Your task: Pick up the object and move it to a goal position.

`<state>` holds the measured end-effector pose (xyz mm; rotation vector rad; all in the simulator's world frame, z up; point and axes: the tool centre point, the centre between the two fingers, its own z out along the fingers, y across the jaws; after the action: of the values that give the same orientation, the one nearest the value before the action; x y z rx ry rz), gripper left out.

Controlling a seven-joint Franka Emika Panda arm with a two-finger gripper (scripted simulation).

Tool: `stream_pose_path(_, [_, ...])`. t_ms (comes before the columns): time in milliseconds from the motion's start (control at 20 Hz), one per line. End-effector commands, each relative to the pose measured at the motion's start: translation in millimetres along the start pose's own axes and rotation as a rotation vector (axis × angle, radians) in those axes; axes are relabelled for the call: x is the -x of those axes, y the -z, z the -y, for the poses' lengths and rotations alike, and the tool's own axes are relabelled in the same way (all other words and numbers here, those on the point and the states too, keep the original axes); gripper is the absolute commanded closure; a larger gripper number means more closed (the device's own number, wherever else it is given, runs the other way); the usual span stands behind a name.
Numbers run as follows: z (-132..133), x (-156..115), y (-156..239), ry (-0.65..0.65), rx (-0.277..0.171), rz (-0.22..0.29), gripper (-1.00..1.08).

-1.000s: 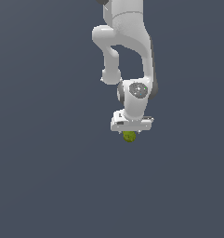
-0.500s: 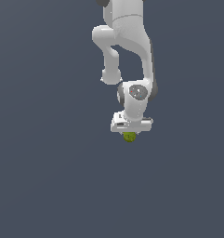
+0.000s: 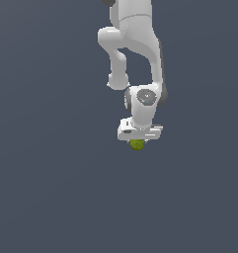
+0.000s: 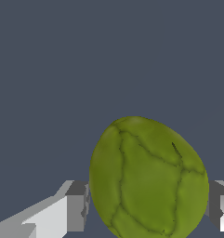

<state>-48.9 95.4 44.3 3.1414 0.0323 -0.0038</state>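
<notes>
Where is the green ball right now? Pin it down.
In the exterior view the green ball sits just below the white gripper, slightly right of centre; the wrist view shows it between the two fingers.

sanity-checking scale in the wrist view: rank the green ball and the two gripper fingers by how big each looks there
1. green ball, by far the largest, though its nearness to the camera inflates it.
2. The two fingers are both cropped by the frame, so ranking them is unsafe.
</notes>
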Motion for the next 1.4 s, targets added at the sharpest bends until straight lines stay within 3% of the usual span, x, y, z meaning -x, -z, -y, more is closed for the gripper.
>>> stream_pose_path(0, [-3,-1,7,-0.001,0.0,-0.003,1.08])
stream_pose_path(500, [-34,-3,67,0.0,-0.001,-0.003,1.08])
stream_pose_path(1350, [-126,-9,246,0.0,-0.002,-0.003,1.08])
